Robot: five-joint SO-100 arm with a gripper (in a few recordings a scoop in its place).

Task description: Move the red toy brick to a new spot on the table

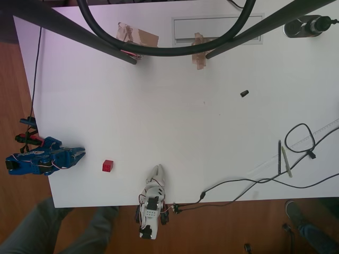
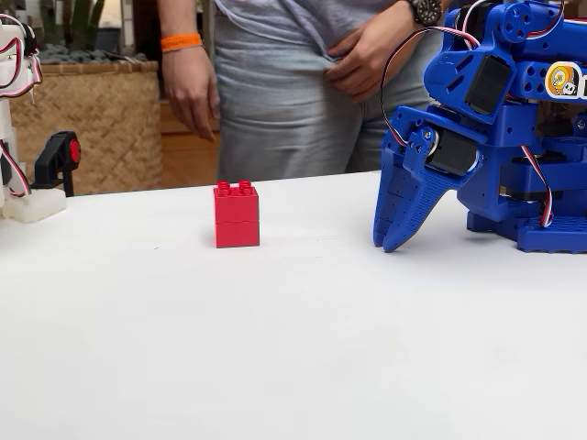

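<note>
The red toy brick is sitting upright on the white desk, untouched, near its front edge. Beside it, apart, the blue end effector is resting tip-down, fingers together. Approaching without spreading them first risks knocking the brick over.

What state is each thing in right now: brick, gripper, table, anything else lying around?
red toy brick: upright on the table, studs up, free of the gripper.
blue gripper: tips down at the table surface, jaws together, holding nothing, apart from the brick.
table: white, bearing the brick.
small black piece: lying loose, far from the brick in the overhead view.
person: standing behind the table, hands off it.
</note>
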